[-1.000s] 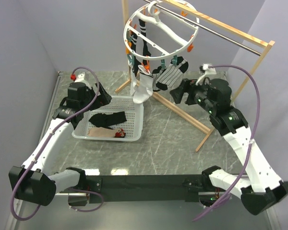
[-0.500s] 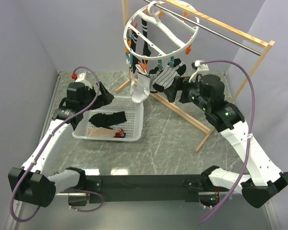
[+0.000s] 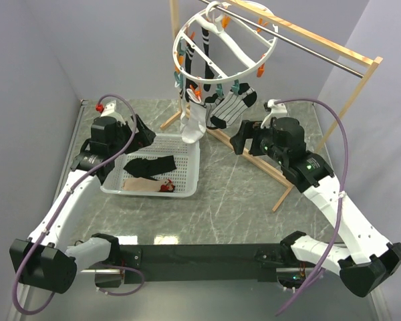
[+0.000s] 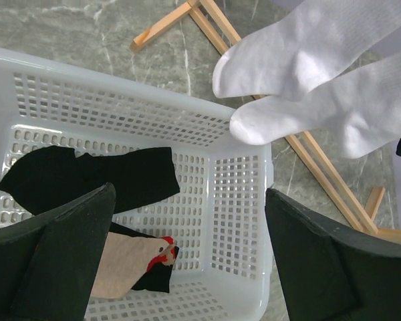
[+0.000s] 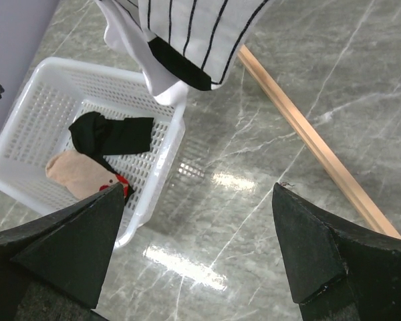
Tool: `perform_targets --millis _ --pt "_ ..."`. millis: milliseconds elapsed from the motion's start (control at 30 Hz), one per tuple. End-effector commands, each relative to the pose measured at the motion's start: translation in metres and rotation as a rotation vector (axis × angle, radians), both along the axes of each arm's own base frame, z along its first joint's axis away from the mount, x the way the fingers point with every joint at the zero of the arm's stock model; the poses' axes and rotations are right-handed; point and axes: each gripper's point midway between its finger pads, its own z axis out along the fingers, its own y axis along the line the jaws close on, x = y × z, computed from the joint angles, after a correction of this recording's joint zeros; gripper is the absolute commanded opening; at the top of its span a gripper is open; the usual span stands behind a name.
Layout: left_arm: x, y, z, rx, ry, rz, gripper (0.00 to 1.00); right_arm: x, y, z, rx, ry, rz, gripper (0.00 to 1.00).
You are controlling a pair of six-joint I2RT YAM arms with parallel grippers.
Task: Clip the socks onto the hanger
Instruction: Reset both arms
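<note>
Ahead of the left gripper, fingers wide open: black fabric sock in white perforated plastic basket. Right gripper open, empty; striped white sock on round white plastic hanger just above. Risk: pinch drags overlapping beige fabric piece too

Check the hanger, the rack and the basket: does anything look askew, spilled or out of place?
The hanger looks tilted rather than level, dipping toward the near side where the striped sock and white sock dangle close together. Nothing is spilled: the black sock lies inside the basket.
</note>
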Motion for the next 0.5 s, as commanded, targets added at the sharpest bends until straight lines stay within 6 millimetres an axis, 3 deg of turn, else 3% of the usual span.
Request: perform_targets --millis 0,467 --pt "0.000 0.009 0.016 0.032 -0.056 0.020 0.99 0.000 -0.001 0.019 0.052 -0.069 -0.014 0.97" --pt "-0.010 0.014 0.018 0.038 -0.061 0.035 0.99 0.000 0.002 0.030 0.068 -0.107 0.007 0.97"
